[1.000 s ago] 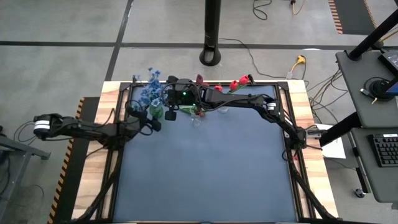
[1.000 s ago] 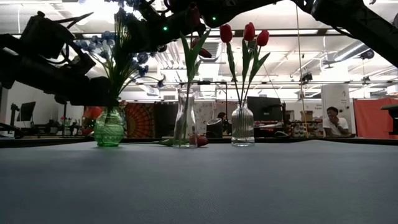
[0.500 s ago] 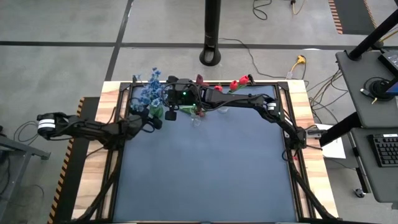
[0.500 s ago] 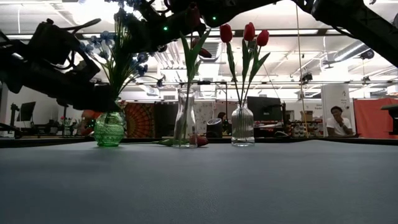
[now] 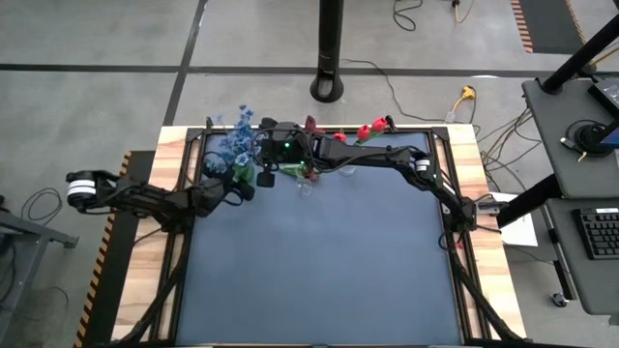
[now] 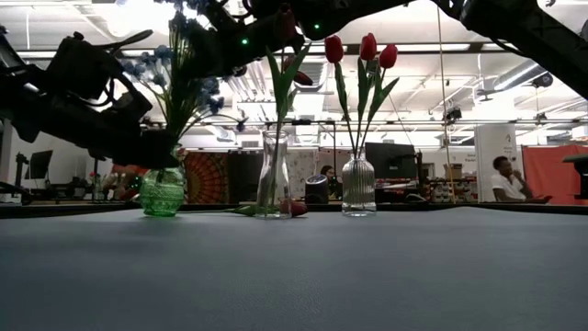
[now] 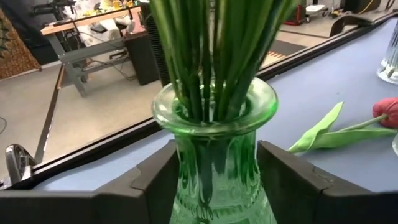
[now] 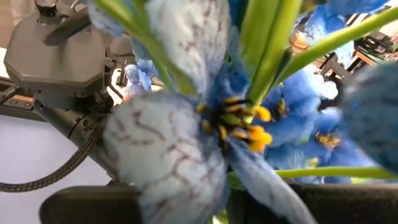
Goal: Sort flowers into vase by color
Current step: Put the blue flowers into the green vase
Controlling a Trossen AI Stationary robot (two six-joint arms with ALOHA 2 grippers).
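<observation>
A green glass vase (image 7: 214,112) stands upright on the blue mat at the far left, its base on the mat (image 6: 163,191). It holds a bunch of blue flowers (image 5: 235,140). My left gripper (image 7: 217,180) reaches in from the table's left and is closing on the vase below its flared rim. My right gripper (image 5: 259,147) hangs high among the blue blossoms (image 8: 180,143), shut on a blue flower. Three red tulips (image 6: 367,51) stand in a ribbed clear vase (image 6: 358,188). My left gripper has the green vase's neck (image 7: 186,168) between its two fingers, one on each side, just under the rim. The fingers come in about level from the table's left. The vase stands upright on the mat. My right gripper is shut up among the blue flower tops (image 6: 197,28). A large blossom hides the place of contact in the right wrist view. The stems (image 8: 267,37) run down into the green vase.
A tall clear vase (image 6: 274,175) with a leafy green stem stands between the two others. A red tulip (image 7: 388,112) lies on the mat beside it, with its leaf (image 7: 317,127) flat on the mat. The near half of the mat (image 5: 319,271) is bare.
My left gripper has moved a little toward the green vase, and its dark bulk now sits against the vase's neck in the low view. The vases and flowers stand as before.
</observation>
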